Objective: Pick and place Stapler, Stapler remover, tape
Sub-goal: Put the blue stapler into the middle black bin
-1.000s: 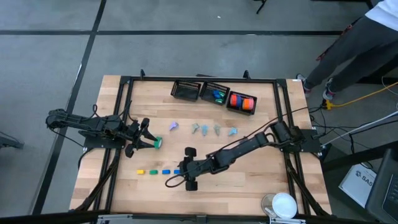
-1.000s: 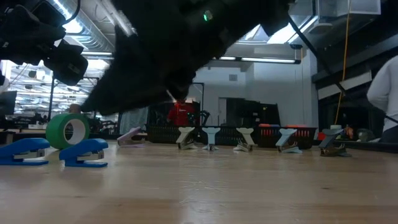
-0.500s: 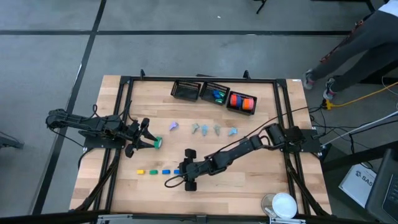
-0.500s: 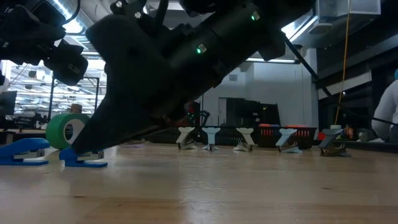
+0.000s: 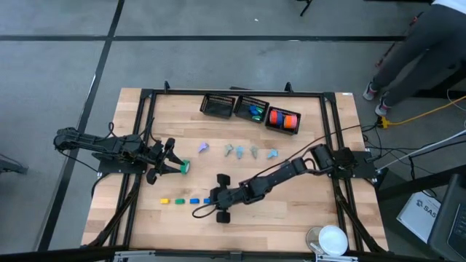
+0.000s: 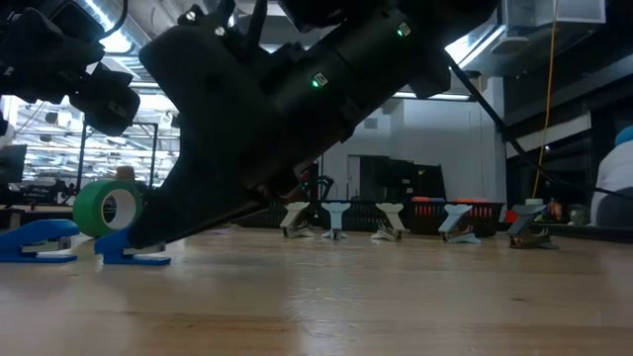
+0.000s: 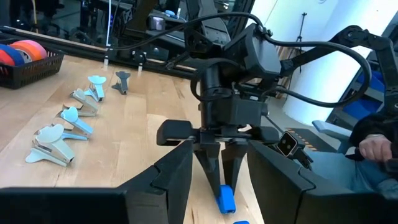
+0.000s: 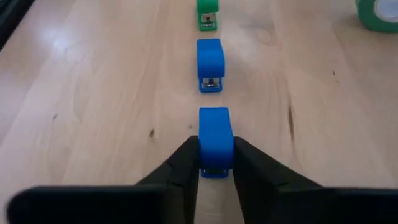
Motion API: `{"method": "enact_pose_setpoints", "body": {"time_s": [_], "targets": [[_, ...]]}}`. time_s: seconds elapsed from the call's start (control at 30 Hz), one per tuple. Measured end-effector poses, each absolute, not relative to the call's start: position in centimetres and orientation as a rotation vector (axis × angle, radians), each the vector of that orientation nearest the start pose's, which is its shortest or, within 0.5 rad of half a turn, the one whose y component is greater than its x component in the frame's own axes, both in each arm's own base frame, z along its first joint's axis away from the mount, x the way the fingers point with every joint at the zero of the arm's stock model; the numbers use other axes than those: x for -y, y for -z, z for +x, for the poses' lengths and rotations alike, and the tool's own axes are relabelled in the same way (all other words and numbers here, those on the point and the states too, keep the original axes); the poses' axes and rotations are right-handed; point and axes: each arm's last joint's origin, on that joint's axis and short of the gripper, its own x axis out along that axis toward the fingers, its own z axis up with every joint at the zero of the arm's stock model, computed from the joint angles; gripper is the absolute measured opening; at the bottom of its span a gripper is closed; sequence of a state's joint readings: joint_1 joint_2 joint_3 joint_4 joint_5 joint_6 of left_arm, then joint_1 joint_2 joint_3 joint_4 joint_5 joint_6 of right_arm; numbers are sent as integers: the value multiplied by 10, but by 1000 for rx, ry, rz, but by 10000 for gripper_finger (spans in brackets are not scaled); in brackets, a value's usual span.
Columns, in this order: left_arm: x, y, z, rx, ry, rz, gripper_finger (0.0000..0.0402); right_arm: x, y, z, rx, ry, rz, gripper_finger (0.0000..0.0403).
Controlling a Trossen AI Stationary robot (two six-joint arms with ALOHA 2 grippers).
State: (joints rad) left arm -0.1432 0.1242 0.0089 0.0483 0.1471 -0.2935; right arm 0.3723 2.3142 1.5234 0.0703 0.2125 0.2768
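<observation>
step in hand: gripping. right gripper (image 8: 215, 163) fingers pinch the blue stapler (image 8: 215, 138) farthest from the green tape roll (image 8: 377, 14). left gripper (image 5: 172, 165) idles open beside that roll. next move, by my judgement: lift clear.

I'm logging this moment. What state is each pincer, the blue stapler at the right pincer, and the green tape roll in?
Right pincer: shut on the blue stapler.
Blue stapler: flat on the table, gripped at its sides.
Left pincer: open, empty.
Green tape roll: standing on edge on the table.
</observation>
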Motion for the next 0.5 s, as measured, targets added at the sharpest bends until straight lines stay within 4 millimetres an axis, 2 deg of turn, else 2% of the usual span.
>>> {"method": "enact_pose_setpoints", "body": {"time_s": [0.07,0.5], "targets": [[19,-161,103,-110,278,-291,150,-170,-102,455,-714,-45,83,71],[19,-161,103,-110,278,-292,150,-170,-105,454,-714,-50,83,72]]}}
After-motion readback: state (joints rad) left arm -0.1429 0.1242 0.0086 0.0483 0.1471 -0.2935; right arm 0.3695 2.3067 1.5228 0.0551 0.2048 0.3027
